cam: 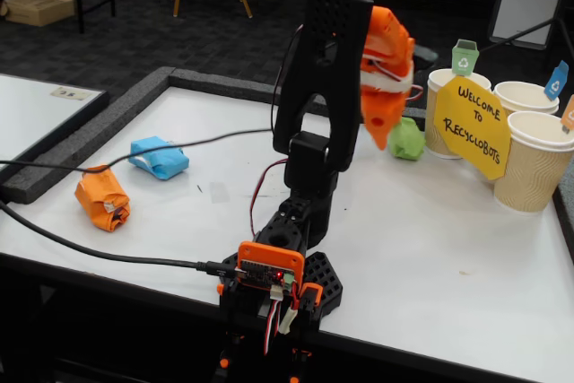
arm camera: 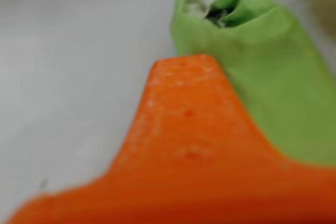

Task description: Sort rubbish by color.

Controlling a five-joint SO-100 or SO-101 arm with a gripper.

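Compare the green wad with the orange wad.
The green wad is at the gripper, beside the paper cups; the orange wad lies far off at the table's left edge in the fixed view. The green one looks smaller there. Both are crumpled bundles; only colour plainly separates them otherwise.

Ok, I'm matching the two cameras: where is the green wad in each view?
Wrist view: green wad fills the upper right, behind the orange gripper finger.
Fixed view: green wad sits on the table right of centre, beside the gripper, near the paper cups.
Shared landmark: the orange finger.
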